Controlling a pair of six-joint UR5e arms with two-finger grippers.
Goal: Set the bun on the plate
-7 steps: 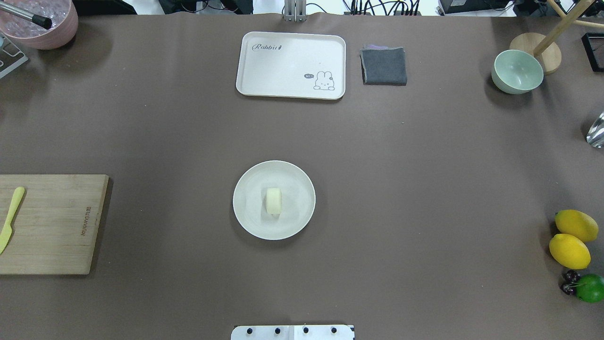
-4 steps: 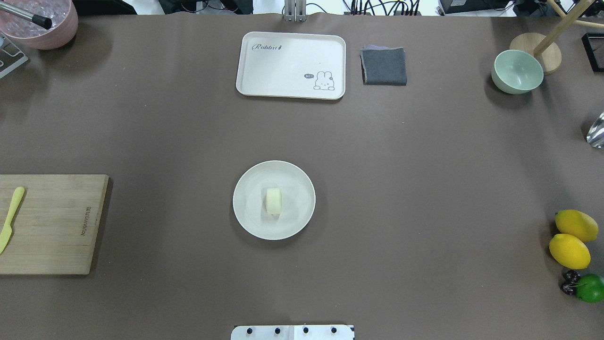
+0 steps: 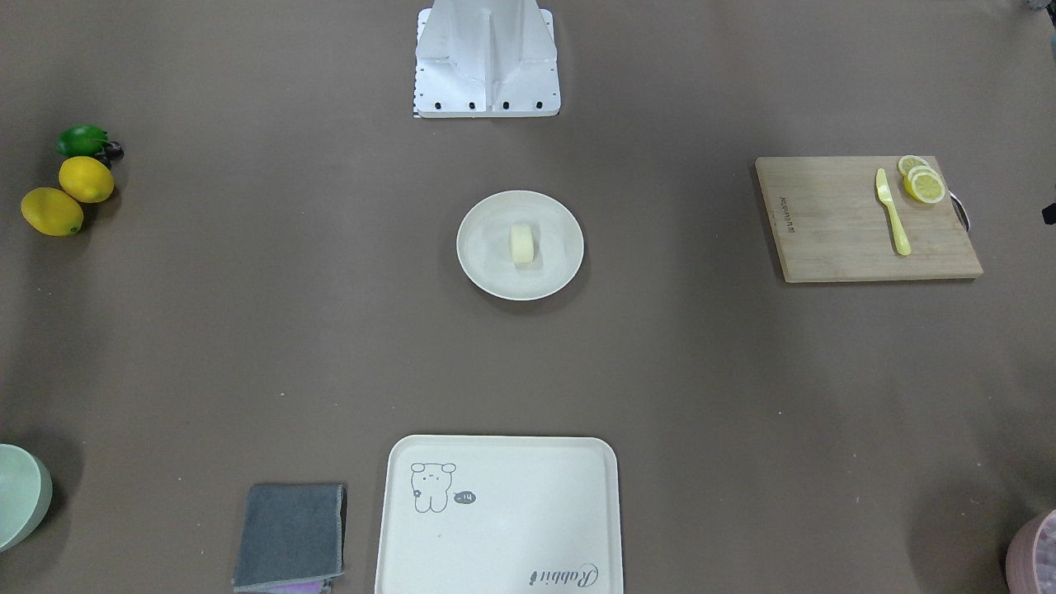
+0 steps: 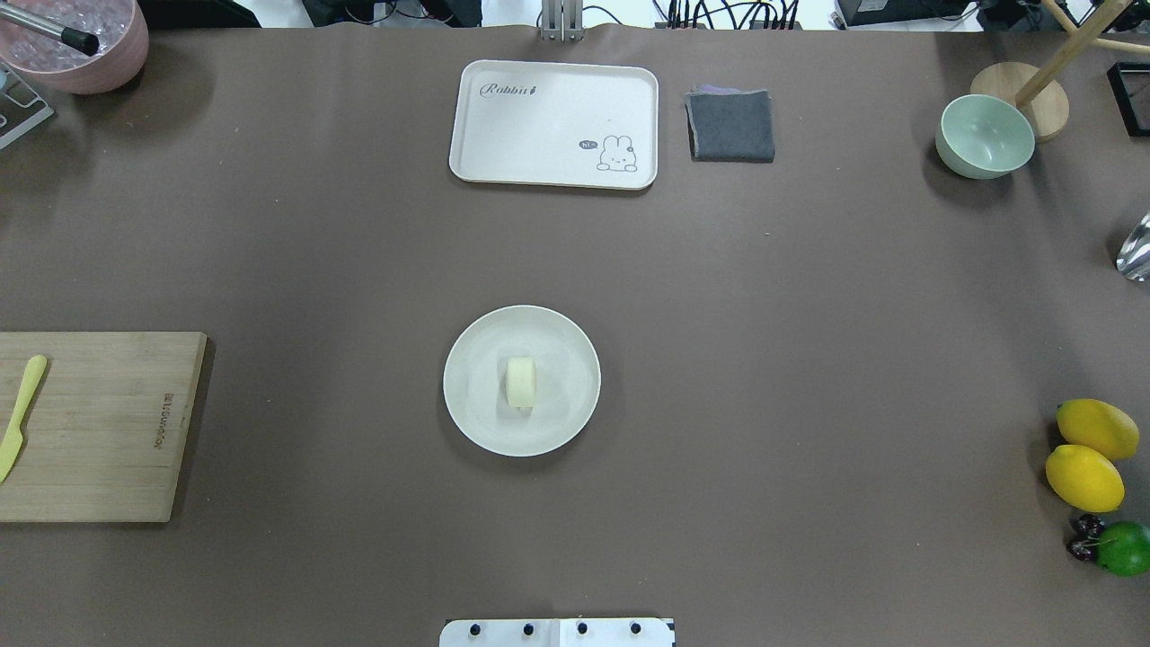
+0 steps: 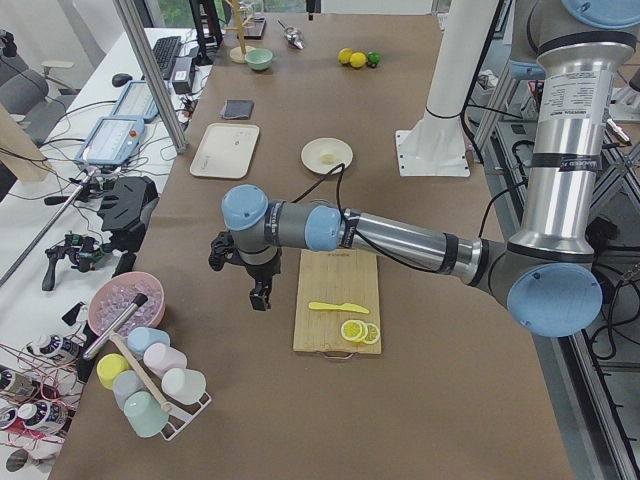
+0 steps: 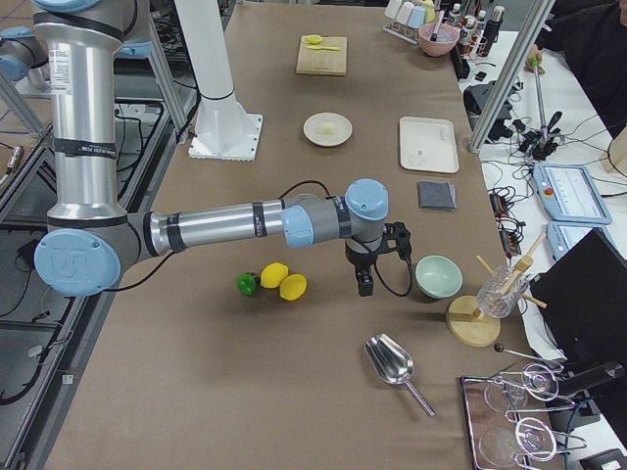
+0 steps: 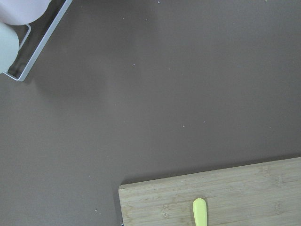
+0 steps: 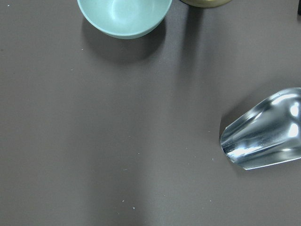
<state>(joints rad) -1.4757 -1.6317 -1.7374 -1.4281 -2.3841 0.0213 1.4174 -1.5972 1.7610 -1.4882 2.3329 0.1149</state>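
Note:
The bun (image 4: 521, 384), a small pale cream lump, lies in the middle of the round cream plate (image 4: 476, 418) near the table's centre. The front-facing view also has the bun (image 3: 522, 245) resting on the plate (image 3: 487, 268). No gripper shows in those two views. In the exterior left view my left gripper (image 5: 260, 298) hangs over bare table beside the cutting board, far from the plate. My right gripper (image 6: 364, 287) hangs near the green bowl in the exterior right view. I cannot tell whether either is open or shut.
A rabbit tray (image 4: 553, 123) and a grey cloth (image 4: 731, 126) sit at the far edge. A green bowl (image 4: 984, 137) is at far right, a wooden cutting board (image 4: 99, 427) with a yellow knife (image 4: 20, 415) at left. Lemons (image 4: 1084, 477) and a metal scoop (image 8: 263, 136) lie at right.

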